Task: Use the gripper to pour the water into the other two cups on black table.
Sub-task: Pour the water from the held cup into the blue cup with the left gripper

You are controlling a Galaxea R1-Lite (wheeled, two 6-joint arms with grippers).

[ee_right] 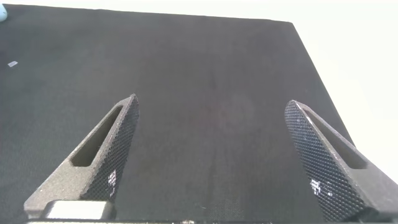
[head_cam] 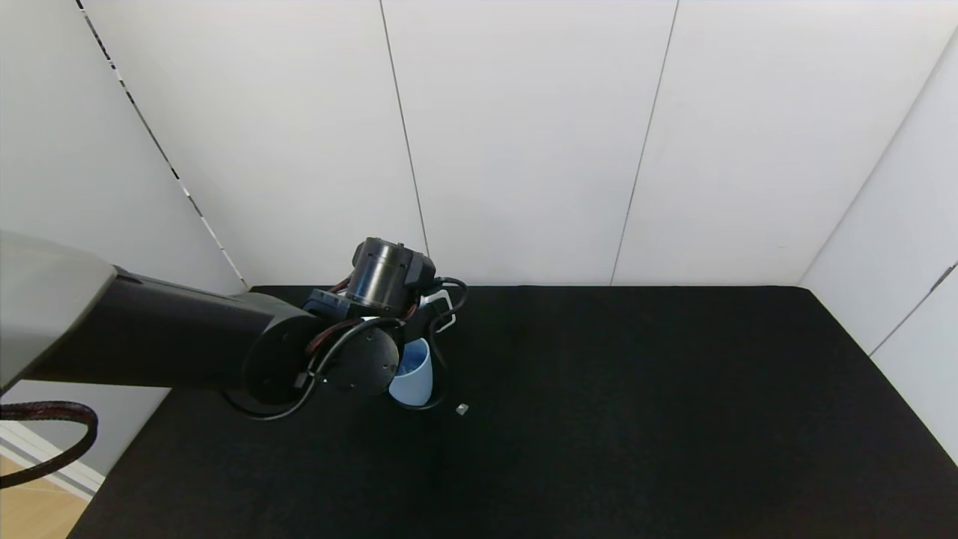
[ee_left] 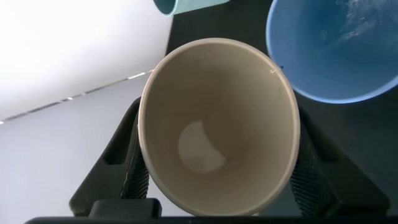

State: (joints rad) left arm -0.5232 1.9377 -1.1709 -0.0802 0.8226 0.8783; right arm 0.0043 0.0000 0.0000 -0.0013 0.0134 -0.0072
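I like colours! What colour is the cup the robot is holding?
Cream-beige. The left gripper holds the cup; the left wrist view shows it best.

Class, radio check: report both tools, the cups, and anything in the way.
Left tool shut on beige cup, beside blue cup. Right tool open, idle over table. Teal cup just beyond. Small grey bit by blue cup.

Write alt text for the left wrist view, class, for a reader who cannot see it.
The left gripper holds a cream cup between its two black fingers, its open mouth facing the camera. Beyond it are a light blue cup holding some water and the edge of a teal cup, on the black table.
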